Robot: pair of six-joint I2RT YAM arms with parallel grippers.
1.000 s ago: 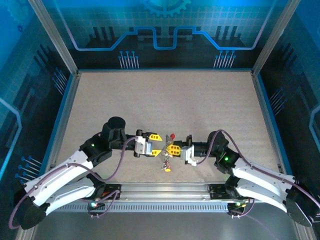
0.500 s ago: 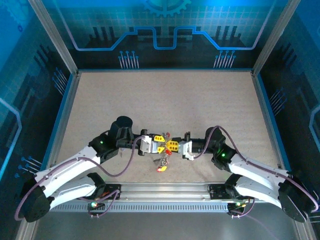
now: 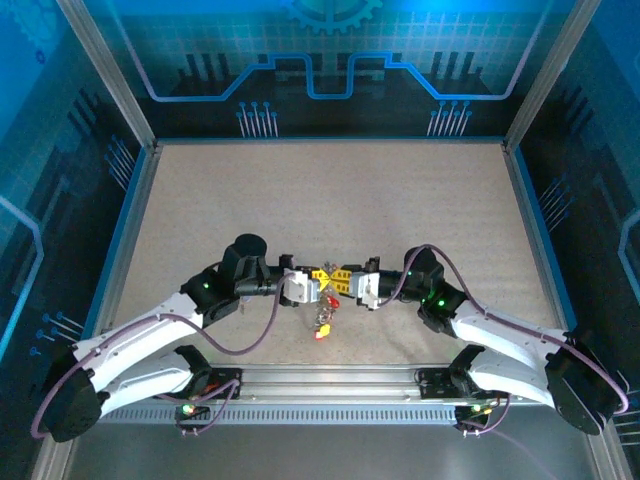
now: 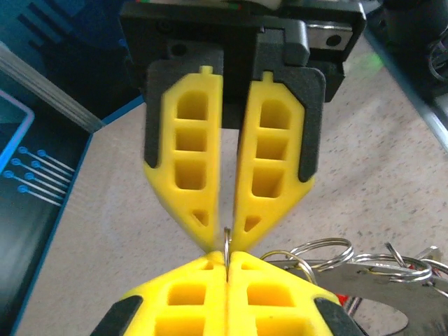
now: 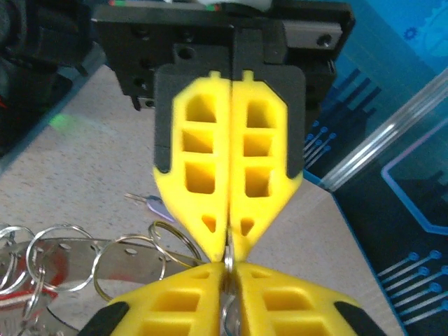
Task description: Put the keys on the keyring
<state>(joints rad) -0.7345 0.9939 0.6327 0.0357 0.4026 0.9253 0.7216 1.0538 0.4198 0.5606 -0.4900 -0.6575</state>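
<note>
left claw (image 4: pixel 227 257) just clamped on the wire loop (image 4: pixel 227 241) of the keyring (image 4: pixel 374 292), hanging with keys (image 3: pixel 322 332) between both arms; right claw (image 5: pixel 229 269) easing apart, grip unclear. looks like a handover.

I'm working in a robotics lab test cell, not a home or a shop. The left arm (image 3: pixel 130 345) and right arm (image 3: pixel 510 345), both white and black, are bolted to an aluminium rail (image 3: pixel 330 380) at the near edge of a bare, speckled beige tabletop (image 3: pixel 330 190). Aluminium posts (image 3: pixel 100 70) frame the cell like a booth. Blue panels (image 3: pixel 200 50) wall it in, printed with circuit traces and a gear motif (image 3: pixel 335 8). Both of my wrist cameras show the same blue panelling and beige surface behind the yellow fingers.
</note>
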